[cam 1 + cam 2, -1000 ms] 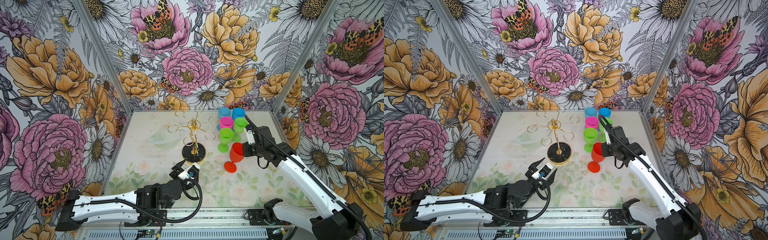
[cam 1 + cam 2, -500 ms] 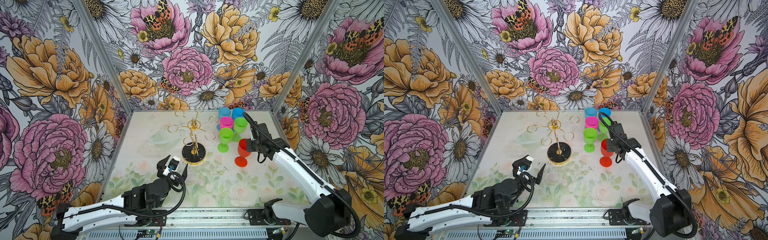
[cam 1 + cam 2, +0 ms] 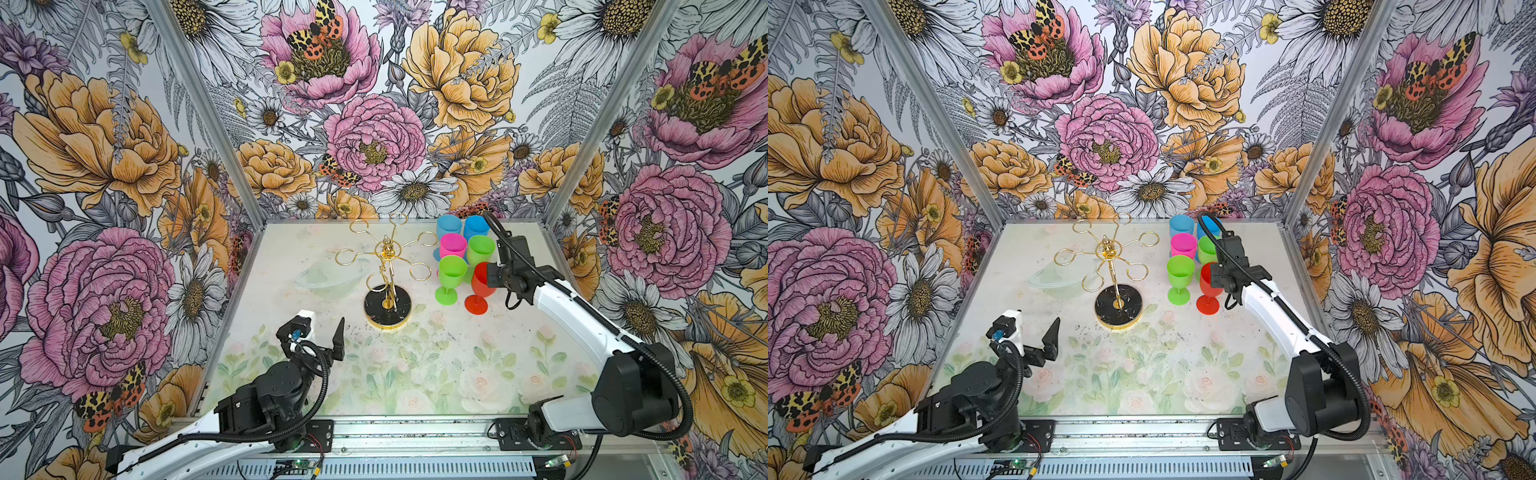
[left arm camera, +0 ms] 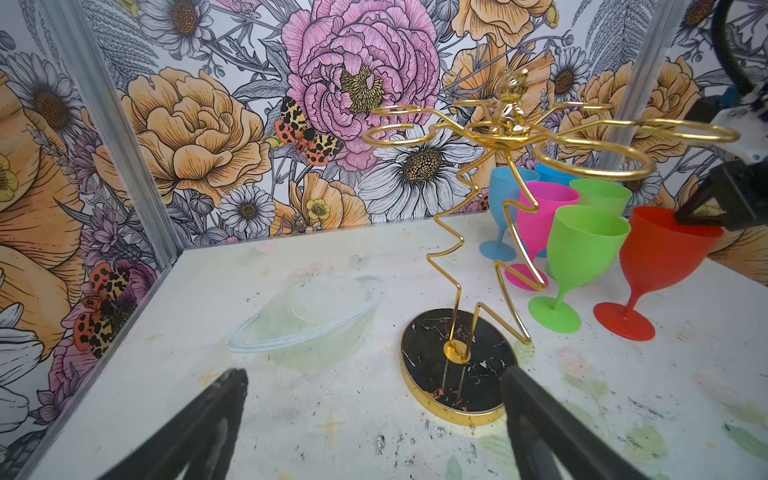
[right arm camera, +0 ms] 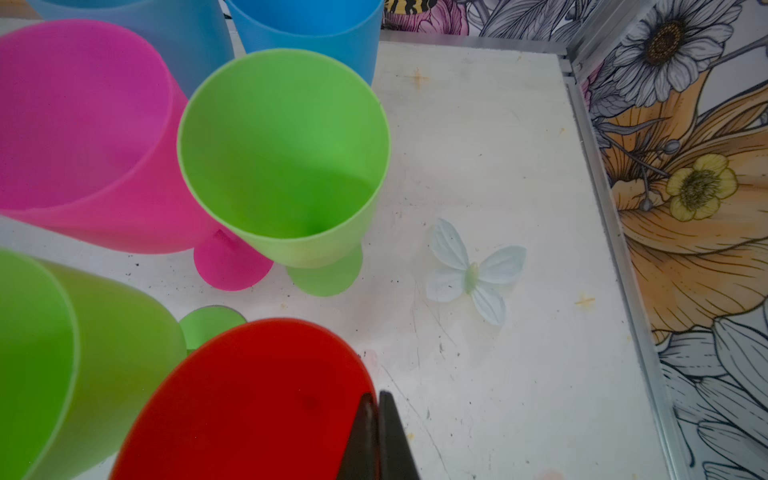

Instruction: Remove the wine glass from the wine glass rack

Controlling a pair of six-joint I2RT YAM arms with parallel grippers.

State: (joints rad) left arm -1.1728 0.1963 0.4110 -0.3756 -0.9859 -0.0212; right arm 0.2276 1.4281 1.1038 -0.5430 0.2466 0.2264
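Floral walls enclose the tabletop (image 3: 415,374). Wine glass rack (image 3: 388,306) stands mid-tabletop; toward the right edge, right pincer (image 5: 376,401) clamps the upright red wine glass (image 3: 481,282) by its rim. Left pincer (image 3: 318,328) gapes apart.

No text, label, brand, number or sign can be read in any view. The walls (image 3: 104,137) carry only printed flowers and moths, the bench (image 3: 415,374) only faint painted designs, and the rack (image 4: 457,374) only pale veins on its black base.
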